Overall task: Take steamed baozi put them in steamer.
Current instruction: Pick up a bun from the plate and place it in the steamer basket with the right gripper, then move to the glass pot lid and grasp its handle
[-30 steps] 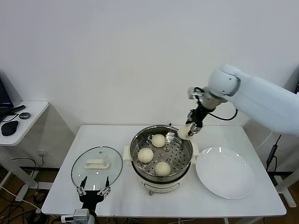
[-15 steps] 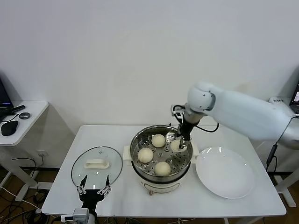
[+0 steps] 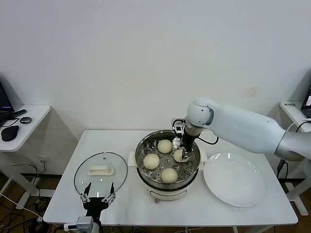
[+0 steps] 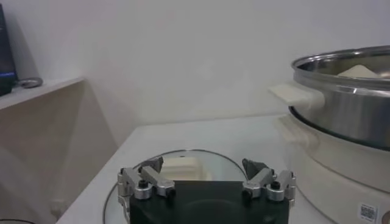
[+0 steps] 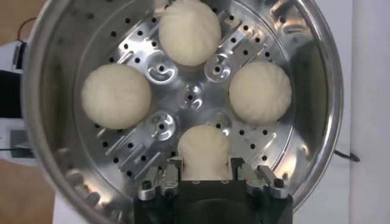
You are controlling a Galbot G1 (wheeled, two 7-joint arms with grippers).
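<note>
The steel steamer (image 3: 142, 143) stands mid-table on its white base. Three steamed baozi (image 3: 164, 146) (image 3: 151, 161) (image 3: 168, 175) lie on its perforated tray. My right gripper (image 3: 181, 154) reaches down inside the steamer, shut on the fourth baozi (image 3: 179, 156), which is down at the tray on its right side. In the right wrist view the gripper (image 5: 204, 171) has a finger against each side of this baozi (image 5: 204, 149), and the other three (image 5: 189, 31) (image 5: 116, 96) (image 5: 260, 92) lie around the tray (image 5: 61, 164). My left gripper (image 3: 97, 199) is parked, open and empty, at the table's front left.
A flat white plate (image 3: 234, 178) lies right of the steamer, with nothing on it. The glass lid (image 3: 100, 171) with a white handle lies left of it, just beyond the left gripper (image 4: 204, 176). A side table (image 3: 19, 121) stands at far left.
My right gripper has carried the baozi from above the steamer's back right rim down into the steamer, to the tray. The left arm has not moved.
</note>
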